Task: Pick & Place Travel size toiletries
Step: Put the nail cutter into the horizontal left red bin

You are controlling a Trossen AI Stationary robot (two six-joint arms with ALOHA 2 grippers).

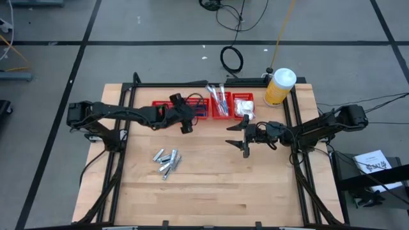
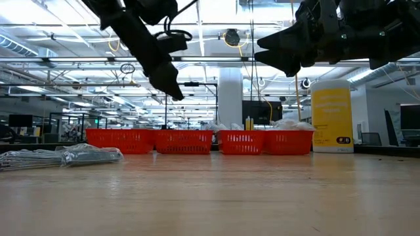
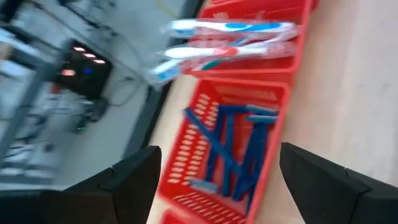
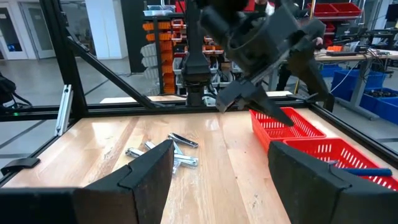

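Left gripper point(image 1: 186, 125) partly hides a red basket point(image 1: 203, 110); its fingers point(image 3: 134, 180) spread wide, empty. Right gripper point(image 1: 241, 136) likewise open, holding nothing above the bench point(image 1: 211, 179).

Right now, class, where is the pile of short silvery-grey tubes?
In the high view, the short silvery-grey tubes lie loose on the wooden table, left of centre, in front of the red mesh baskets and below the left hand.

Four views: overhead, table-level, two wrist cameras
High looks straight down on the table point(image 1: 211, 185); low looks level across it at the red baskets point(image 2: 197, 141); left wrist hangs close over those baskets point(image 3: 224, 149); right wrist faces across the table
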